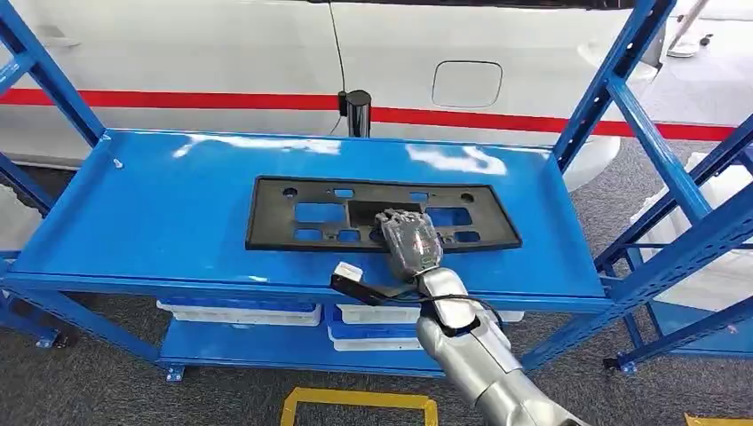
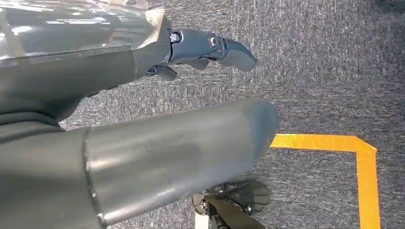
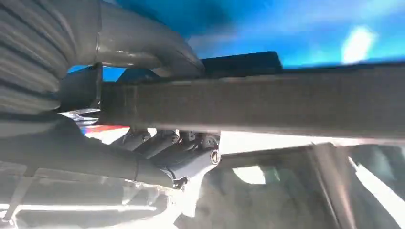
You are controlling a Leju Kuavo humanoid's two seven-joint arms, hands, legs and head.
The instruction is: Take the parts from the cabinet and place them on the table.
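Above the top shelf of the blue metal rack (image 1: 178, 213) the right hand holds up a flat black plastic panel (image 1: 293, 213), long and rectangular, pierced with rectangular cut-outs and small round holes. It is held slightly right of the shelf's middle, its long side parallel to the front edge. The right hand (image 1: 410, 241) holds the panel's near edge, right of its middle; in the right wrist view the grey thumb (image 3: 143, 45) lies on one face of the panel edge (image 3: 286, 102) and the darker fingers (image 3: 157, 143) curl against the other, so the hand grips the panel. The silver right arm (image 1: 479, 355) comes up from below, with a black cable and a small white block (image 1: 348, 271) at the wrist. The left hand (image 2: 143, 109) hangs over grey carpet (image 2: 325, 71) beside a strip of yellow floor tape (image 2: 363, 162); its fingers (image 2: 215, 47) are apart and hold nothing. White trays (image 1: 240, 312) sit on the lower shelf. Behind the rack is a white car with a red stripe (image 1: 178, 99). No readable writing or brand shows.
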